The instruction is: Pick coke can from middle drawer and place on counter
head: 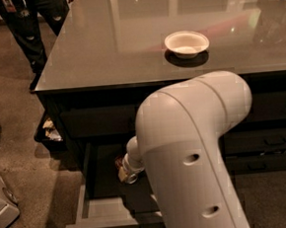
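The middle drawer (98, 208) is pulled open at the lower left of the cabinet, with light grey inner walls and a dark floor. My white arm (186, 157) fills the foreground and reaches down into it. The gripper (126, 172) is low inside the drawer, mostly hidden behind the arm's wrist. A small reddish patch (119, 162) beside the wrist may be the coke can; the rest of it is hidden. The glossy grey counter (117, 43) lies above.
A white bowl (187, 43) stands on the counter at the right. A person's legs (32, 30) are at the counter's far left corner. A dark bin with litter (49, 133) sits on the floor left of the cabinet. Pale equipment (2, 206) is at the left edge.
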{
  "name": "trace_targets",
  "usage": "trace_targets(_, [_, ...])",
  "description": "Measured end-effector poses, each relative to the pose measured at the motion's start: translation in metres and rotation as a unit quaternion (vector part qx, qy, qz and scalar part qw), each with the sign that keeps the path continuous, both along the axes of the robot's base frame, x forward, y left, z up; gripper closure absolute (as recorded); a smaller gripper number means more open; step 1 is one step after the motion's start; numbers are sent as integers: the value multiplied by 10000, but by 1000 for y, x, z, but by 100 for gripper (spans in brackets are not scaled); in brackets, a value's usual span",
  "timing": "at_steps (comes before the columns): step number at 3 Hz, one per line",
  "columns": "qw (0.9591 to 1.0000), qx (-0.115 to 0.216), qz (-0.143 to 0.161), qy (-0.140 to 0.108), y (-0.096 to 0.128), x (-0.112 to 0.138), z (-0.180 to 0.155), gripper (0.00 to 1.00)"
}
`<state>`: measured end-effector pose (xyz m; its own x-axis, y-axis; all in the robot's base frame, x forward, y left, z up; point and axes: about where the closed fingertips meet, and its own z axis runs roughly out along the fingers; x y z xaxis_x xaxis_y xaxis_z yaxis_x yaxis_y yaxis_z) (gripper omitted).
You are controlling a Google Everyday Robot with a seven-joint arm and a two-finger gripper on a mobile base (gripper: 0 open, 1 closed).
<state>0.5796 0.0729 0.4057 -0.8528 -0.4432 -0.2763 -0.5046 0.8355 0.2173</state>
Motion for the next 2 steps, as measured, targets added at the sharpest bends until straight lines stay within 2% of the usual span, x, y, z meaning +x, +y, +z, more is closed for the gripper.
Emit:
trace_targets(1, [9989,255,292,-250,-1,7,51,100])
trace_targets(2, [9927,318,1054,-489,-23,-17,117,100])
